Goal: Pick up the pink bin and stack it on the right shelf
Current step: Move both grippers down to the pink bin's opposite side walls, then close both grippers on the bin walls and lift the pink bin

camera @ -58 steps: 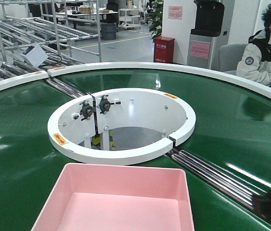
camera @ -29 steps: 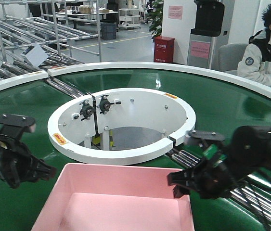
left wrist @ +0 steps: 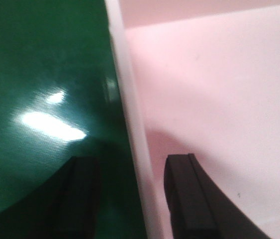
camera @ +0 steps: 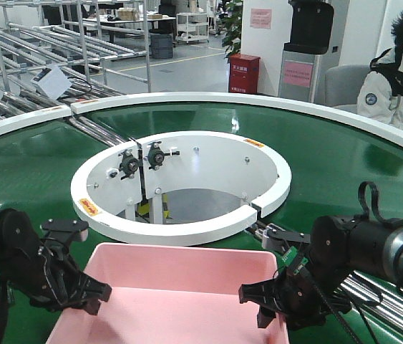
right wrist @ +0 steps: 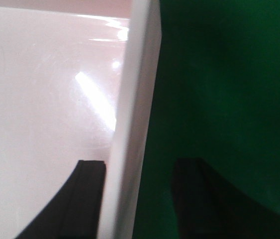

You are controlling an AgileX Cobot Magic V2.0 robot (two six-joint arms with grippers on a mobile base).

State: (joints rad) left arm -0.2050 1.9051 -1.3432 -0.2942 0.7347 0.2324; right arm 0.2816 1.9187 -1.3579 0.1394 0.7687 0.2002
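Observation:
The pink bin (camera: 180,294) sits on the green belt at the bottom middle of the front view. My left gripper (camera: 92,299) is open and straddles the bin's left wall (left wrist: 135,124), one finger (left wrist: 82,194) over the belt and the other inside the bin, both clear of the wall. My right gripper (camera: 258,304) is open and straddles the right wall (right wrist: 130,124). Its inner finger (right wrist: 87,199) lies against the wall and the outer one stands apart over the belt. The right shelf is out of view.
The green curved conveyor belt (camera: 344,172) runs around a white ring (camera: 187,229) with an open central hole. Steel rollers (camera: 373,287) cross the belt by my right arm. A person (camera: 401,86) sits at the back right. Roller racks (camera: 15,79) stand at the back left.
Both arms have come into view from the sides and dropped down and inward, so each open gripper now straddles a side wall of the pink bin. The bin has not moved.

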